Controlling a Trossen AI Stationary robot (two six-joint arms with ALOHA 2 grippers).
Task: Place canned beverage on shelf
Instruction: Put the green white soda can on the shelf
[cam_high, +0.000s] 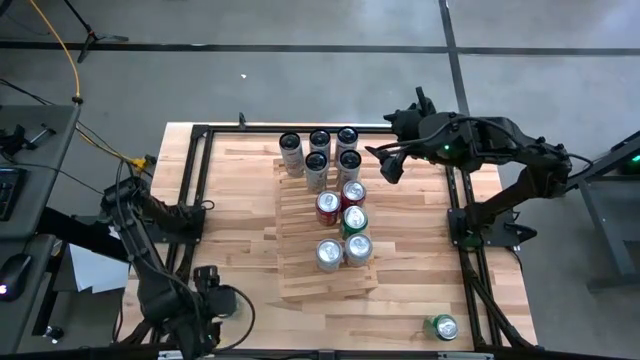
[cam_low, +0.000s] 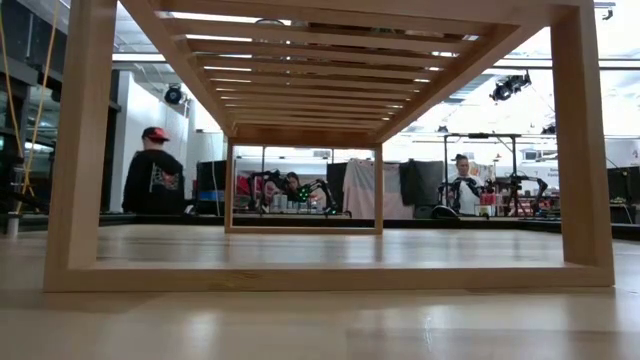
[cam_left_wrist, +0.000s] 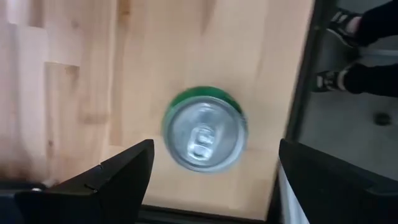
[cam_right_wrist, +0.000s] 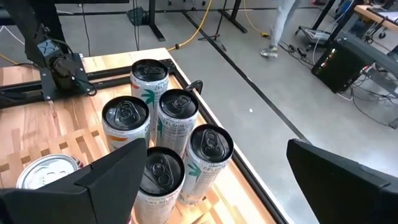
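The slatted wooden shelf (cam_high: 325, 235) lies flat mid-counter (cam_high: 230, 200), carrying ten upright cans: five white-labelled cans (cam_high: 320, 152) bunched at its far end, then red and green ones down to two silver-topped cans (cam_high: 343, 252) near its front. The right claw (cam_high: 385, 160) hovers open just beside the far cluster, which sits right below and between its fingers (cam_right_wrist: 106, 180) in the right wrist view. A lone green can (cam_high: 441, 326) stands on the counter's near right corner, well apart from the shelf. The left claw (cam_high: 215, 300) is open near the counter's near left edge
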